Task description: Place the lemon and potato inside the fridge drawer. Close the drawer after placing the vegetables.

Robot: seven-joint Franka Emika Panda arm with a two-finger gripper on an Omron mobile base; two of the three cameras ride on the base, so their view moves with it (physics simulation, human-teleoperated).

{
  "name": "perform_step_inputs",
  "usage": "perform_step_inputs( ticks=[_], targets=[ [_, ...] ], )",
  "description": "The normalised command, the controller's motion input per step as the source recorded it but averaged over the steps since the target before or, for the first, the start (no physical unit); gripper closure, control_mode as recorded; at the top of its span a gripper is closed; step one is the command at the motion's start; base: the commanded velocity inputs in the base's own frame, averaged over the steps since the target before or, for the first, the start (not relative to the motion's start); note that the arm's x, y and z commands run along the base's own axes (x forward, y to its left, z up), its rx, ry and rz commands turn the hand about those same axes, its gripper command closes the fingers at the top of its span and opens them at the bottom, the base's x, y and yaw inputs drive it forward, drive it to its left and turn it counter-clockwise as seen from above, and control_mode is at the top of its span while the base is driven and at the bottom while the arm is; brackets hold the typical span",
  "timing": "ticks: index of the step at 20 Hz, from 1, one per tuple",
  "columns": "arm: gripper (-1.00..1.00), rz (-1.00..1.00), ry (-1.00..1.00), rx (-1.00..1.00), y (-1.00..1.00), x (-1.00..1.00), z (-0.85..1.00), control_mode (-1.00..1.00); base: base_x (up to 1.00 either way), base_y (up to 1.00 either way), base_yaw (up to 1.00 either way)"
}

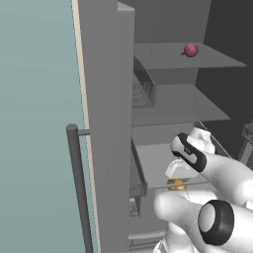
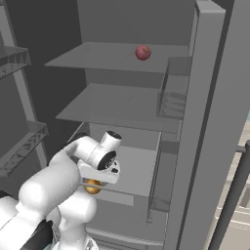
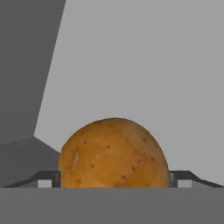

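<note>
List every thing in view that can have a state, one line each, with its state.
potato: sitting between the finger tips, which stand at either side of it; whether they press on it cannot be told.
gripper: jaws wide, straddling the potato, over the fridge drawer.
fridge drawer: pulled out, open.
fridge door: swung open.
small dark red ball: at rest on the top shelf.
</note>
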Motion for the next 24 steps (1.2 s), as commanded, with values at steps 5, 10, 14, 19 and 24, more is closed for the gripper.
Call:
perform_step_inputs(
  ticks=[5,10,14,19,24],
  targets=[
    [1.0,0.0,0.1,0.0,0.02,0.49,-0.07,-1.0,0.0,0.0,0.0],
    [1.0,0.0,0.0,0.0,0.0,0.16,-0.35,-1.0,0.0,0.0,0.0],
    [1.0,0.0,0.03,0.0,0.0,0.17,-0.32,-1.0,0.0,0.0,0.0],
    [-1.0,0.0,0.03,0.0,0.0,0.06,-0.22,-1.0,0.0,0.0,0.0],
    [-1.0,0.0,0.0,0.0,0.0,0.0,0.0,-1.0,0.0,0.0,0.0]
  ],
)
